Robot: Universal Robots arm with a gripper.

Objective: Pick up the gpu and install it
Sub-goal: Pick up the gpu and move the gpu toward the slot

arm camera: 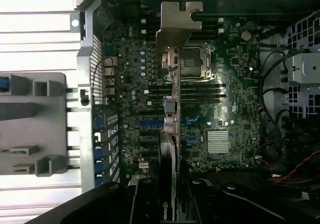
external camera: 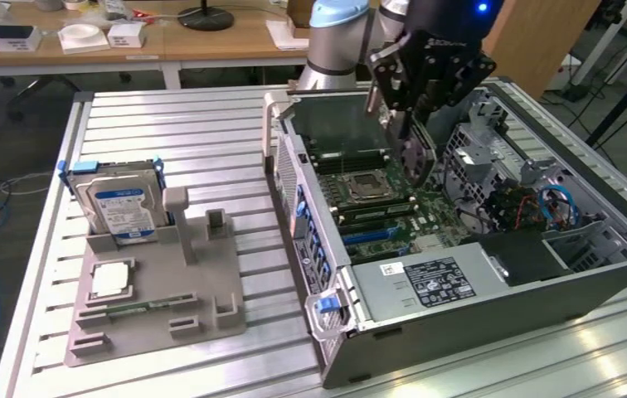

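My gripper (external camera: pixel 408 112) hangs over the open computer case (external camera: pixel 458 282), shut on the gpu (external camera: pixel 418 157). The card hangs edge-on below the fingers, above the motherboard (external camera: pixel 391 207) and clear of it. In the wrist view the gpu (arm camera: pixel 170 134) runs as a thin edge out from between my black fingers (arm camera: pixel 145 204), and its silver end bracket (arm camera: pixel 177 24) is at the far end. Under the card lie the motherboard (arm camera: pixel 220 104) and its blue expansion slots (arm camera: pixel 150 124).
On the exterior view's left, a grey holder (external camera: pixel 158 290) carries a silver hard drive with a blue label (external camera: pixel 120 203), a processor chip (external camera: pixel 111 280) and a slim memory stick (external camera: pixel 142 307). Cables (external camera: pixel 551 207) and drive bays fill the case's right side. A desk (external camera: pixel 181 41) stands behind.
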